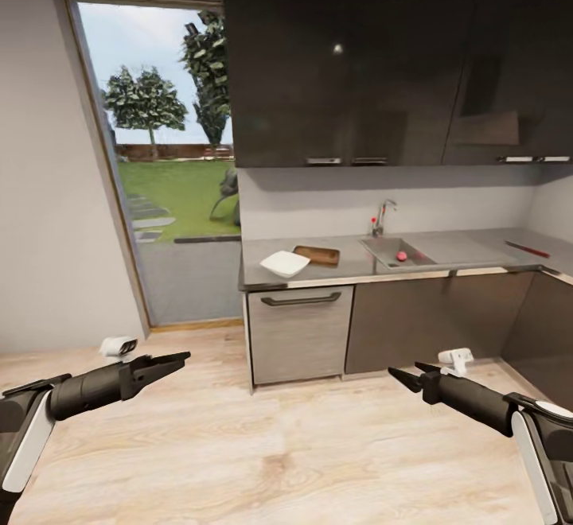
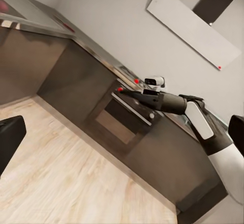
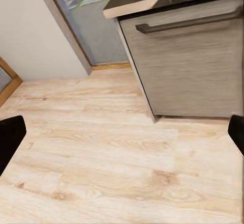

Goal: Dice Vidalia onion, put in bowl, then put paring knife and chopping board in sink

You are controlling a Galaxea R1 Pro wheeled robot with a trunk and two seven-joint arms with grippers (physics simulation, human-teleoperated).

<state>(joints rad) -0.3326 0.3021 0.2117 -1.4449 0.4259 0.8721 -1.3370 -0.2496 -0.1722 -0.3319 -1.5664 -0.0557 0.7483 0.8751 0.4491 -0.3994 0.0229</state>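
Far ahead, the steel sink (image 1: 387, 248) sits in the grey countertop (image 1: 461, 248) under a chrome tap (image 1: 382, 218). A small reddish round onion (image 1: 402, 256) lies in the basin. Left of the sink lies the brown chopping board (image 1: 317, 254), and the white bowl (image 1: 284, 263) stands at the board's front left corner. The red-handled paring knife (image 1: 527, 249) rests on the counter far to the right. My left gripper (image 1: 181, 362) and right gripper (image 1: 404, 370) hover at about counter height, both open and empty, well short of the counter.
Pale plank floor (image 1: 278, 445) stretches between me and the cabinets. A drawer front with a bar handle (image 1: 301, 299) is below the bowl. A tall window (image 1: 163, 159) is on the left. The left wrist view looks across at my right arm (image 2: 170, 102) and an oven (image 2: 124, 117).
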